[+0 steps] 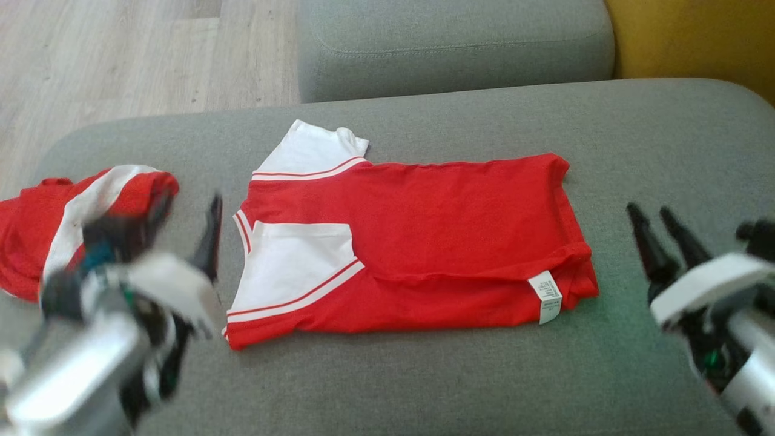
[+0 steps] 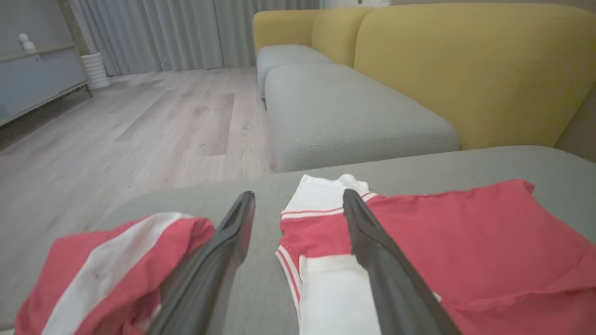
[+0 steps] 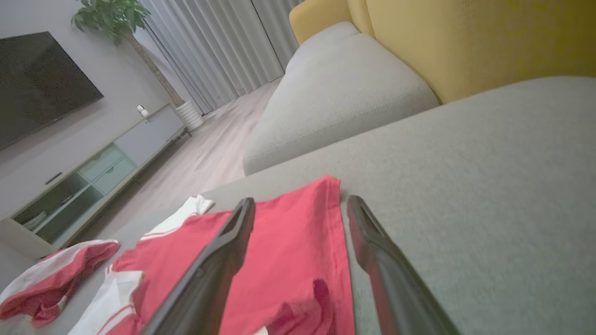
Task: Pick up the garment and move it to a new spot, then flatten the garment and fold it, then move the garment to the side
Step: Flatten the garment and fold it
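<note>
Garment: a red shirt [image 1: 424, 242] with white sleeves, folded into a long, flat rectangle.
Garment position: it lies across the middle of a grey sofa seat [image 1: 636, 139], with its long side running left to right in the head view.
Sleeve end: on the robot's left, one white sleeve [image 1: 309, 151] pokes out at the far corner. A second white sleeve [image 1: 290, 266] is folded over the red body. Both have thin red stripes along their edges.
Hem end: on the robot's right, the layers stack a little unevenly. A small white care label [image 1: 545, 297] sticks out at the near corner.
Surface of the cloth: mostly smooth, with one soft ridge running along the near side.
Left end effector [image 1: 189, 206]: blurred in the head view, fingers spread and holding nothing. It is above the bare strip of seat just beside the sleeve end.
Right end effector [image 1: 649, 212]: fingers spread and empty, to the right of the hem and clear of it.
Other cloth: a crumpled red-and-white bundle [image 1: 36, 236] sits at the left edge of the seat, apart from the shirt.
Surroundings: behind are another grey seat cushion [image 1: 454, 48], a yellow backrest [image 1: 696, 36] and a pale wooden floor [image 1: 121, 60].
Farther off: grey curtains [image 2: 177, 32], a dark television [image 3: 37, 83] and a low cabinet [image 3: 93, 177].
</note>
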